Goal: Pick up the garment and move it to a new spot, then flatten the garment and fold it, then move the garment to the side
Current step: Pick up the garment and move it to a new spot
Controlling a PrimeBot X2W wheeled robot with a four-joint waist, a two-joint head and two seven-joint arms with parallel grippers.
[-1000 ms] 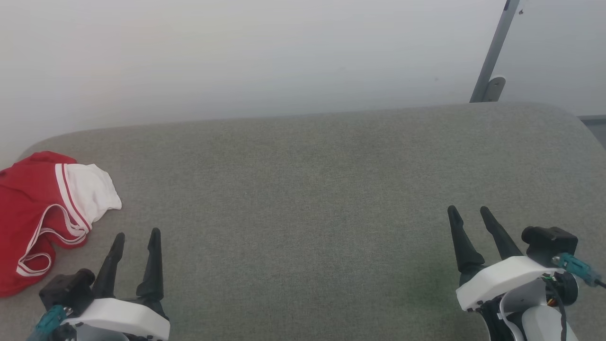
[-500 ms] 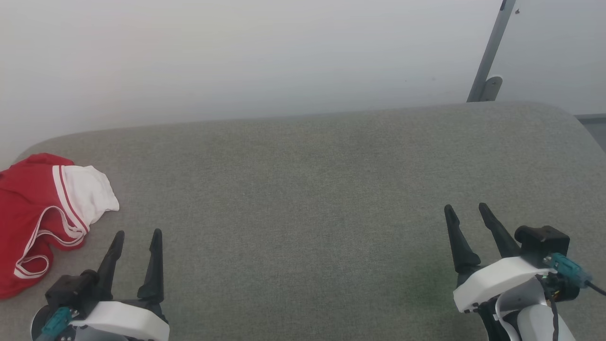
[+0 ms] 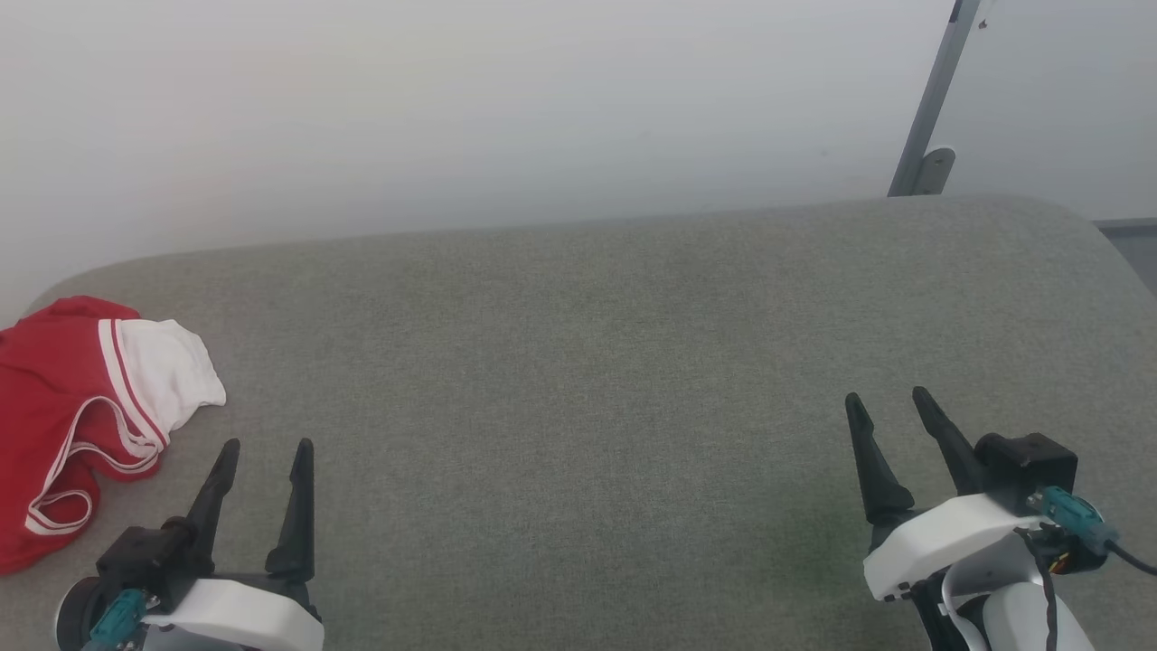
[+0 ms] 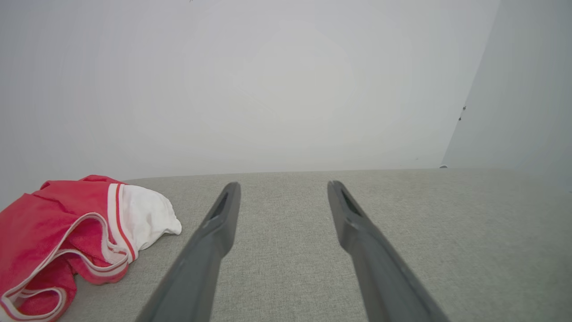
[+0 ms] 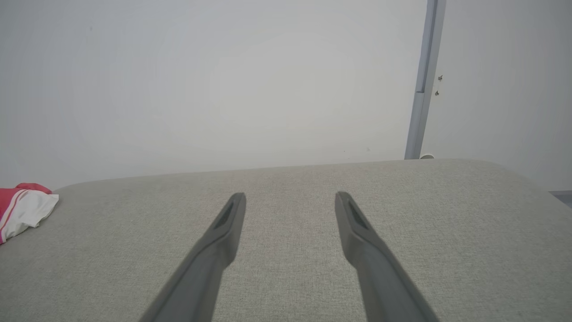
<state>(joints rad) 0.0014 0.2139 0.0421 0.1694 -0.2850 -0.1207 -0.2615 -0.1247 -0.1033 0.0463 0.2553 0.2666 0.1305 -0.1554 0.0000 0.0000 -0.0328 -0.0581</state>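
Grey woven worktop [image 3: 578, 362] under a pale wall [image 3: 452, 108], slim metal pole [image 3: 931, 99] rising behind the far right corner.

From the head: garment [image 3: 63, 407] bunched at the far left edge, red, with a white sleeve and striped trim uppermost, partly cut off by the frame. Left pincer [image 3: 267, 445] low at the left, released, jaws spread and holding nothing, near the garment's right side but not touching it. Right pincer [image 3: 884, 395] low at the right, likewise released and bare, well apart from the cloth.

From the left wrist: left pincer [image 4: 282, 184] parted wide over bare fabric, aimed past the garment [image 4: 67, 223]; heap off to the left of the fingers, white sleeve turned toward them.

From the right wrist: right pincer [image 5: 290, 194] spread over open worktop, garment [image 5: 22, 210] far off at the left edge, pole [image 5: 424, 89] upright beyond the far side.

Step in hand, by the look of it: the very first, with pick-up not yet begun and nothing lifted, flattened or folded. Next move likely calling for a swing of the left pincer leftward and down onto a raised fold, perhaps the sleeve or the striped hem, then a firm clench through enough layers to carry the whole heap toward the open middle. Possible snag: pinching one layer alone and dragging rather than lifting.

Containers: none to report, so no contents either.
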